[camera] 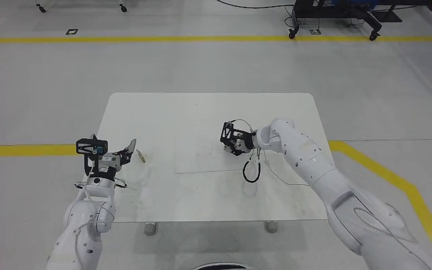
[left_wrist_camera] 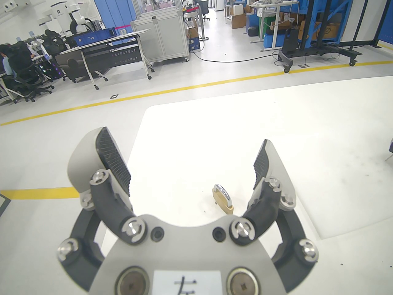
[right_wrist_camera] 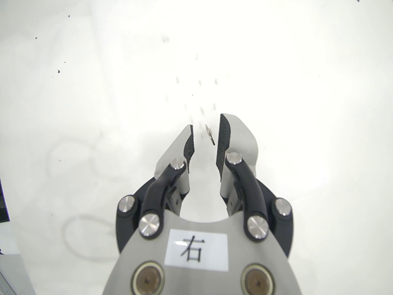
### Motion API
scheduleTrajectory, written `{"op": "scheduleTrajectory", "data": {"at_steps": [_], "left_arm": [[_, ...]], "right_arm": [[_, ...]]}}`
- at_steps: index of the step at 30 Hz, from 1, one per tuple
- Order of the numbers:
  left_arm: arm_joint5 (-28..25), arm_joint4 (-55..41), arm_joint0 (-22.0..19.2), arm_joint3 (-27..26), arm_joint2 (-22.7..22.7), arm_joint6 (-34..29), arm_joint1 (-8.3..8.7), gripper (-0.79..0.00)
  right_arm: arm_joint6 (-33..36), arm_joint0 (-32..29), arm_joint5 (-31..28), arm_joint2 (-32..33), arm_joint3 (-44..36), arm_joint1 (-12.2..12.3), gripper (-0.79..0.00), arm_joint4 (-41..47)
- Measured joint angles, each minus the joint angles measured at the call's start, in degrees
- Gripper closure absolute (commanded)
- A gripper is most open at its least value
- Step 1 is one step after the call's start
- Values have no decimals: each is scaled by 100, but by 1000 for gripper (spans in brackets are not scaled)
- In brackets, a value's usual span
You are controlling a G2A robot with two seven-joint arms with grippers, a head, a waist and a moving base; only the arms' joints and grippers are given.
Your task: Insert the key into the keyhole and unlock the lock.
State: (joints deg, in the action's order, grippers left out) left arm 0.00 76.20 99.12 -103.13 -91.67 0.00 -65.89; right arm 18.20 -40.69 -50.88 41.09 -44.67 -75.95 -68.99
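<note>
A small brass padlock [left_wrist_camera: 223, 199] with a silver shackle stands upright on the white table [camera: 202, 111] near its left edge, seen in the top view as a small lock [camera: 141, 156]. My left gripper [left_wrist_camera: 184, 136] hovers just short of it, open wide, with the lock nearer one finger [left_wrist_camera: 267, 170]; from above this gripper [camera: 129, 146] sits beside the lock. At the table's middle, my right gripper [camera: 228, 138] points down. Its wrist view shows the right gripper [right_wrist_camera: 206, 122] open a little, with a thin silver key [right_wrist_camera: 209, 134] edge-on between the fingertips, close to one pad [right_wrist_camera: 222, 136].
A black cable loop [camera: 252, 169] hangs from the right arm over the table. The table's left edge [left_wrist_camera: 138, 142] runs close beside the left gripper. Faint ring shadows fall on the surface near the right gripper.
</note>
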Motion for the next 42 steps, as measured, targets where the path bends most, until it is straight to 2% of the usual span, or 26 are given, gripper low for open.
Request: {"op": "scheduleTrajectory", "data": {"at_steps": [9,14,19,23,27,33,36,40,42], "left_arm": [[0,0,0,0,0,0,0,-785],[0,0,0,0,0,0,0,-785],[0,0,0,0,0,0,0,-785],[0,0,0,0,0,0,0,-785],[0,0,0,0,0,0,0,-785],[0,0,0,0,0,0,0,-785],[0,0,0,0,0,0,0,-785],[0,0,0,0,0,0,0,-785],[0,0,0,0,0,0,0,-785]], "right_arm": [[-416,9,-254,147,121,105,0,-182],[-861,-225,-550,550,-133,377,0,-343],[-1194,-712,-698,1139,-759,725,0,-523],[-1162,-1156,-713,1523,-1369,937,0,-628],[-1152,-1486,-713,1793,-1779,1058,0,-365],[-1430,-1677,-712,1979,-1853,1130,0,889],[-1531,-1690,-712,1818,-1713,1148,0,1977],[-1169,-1614,-712,1503,-1476,1191,0,3899],[-1171,-1612,-712,1502,-1478,1191,0,4291]]}}
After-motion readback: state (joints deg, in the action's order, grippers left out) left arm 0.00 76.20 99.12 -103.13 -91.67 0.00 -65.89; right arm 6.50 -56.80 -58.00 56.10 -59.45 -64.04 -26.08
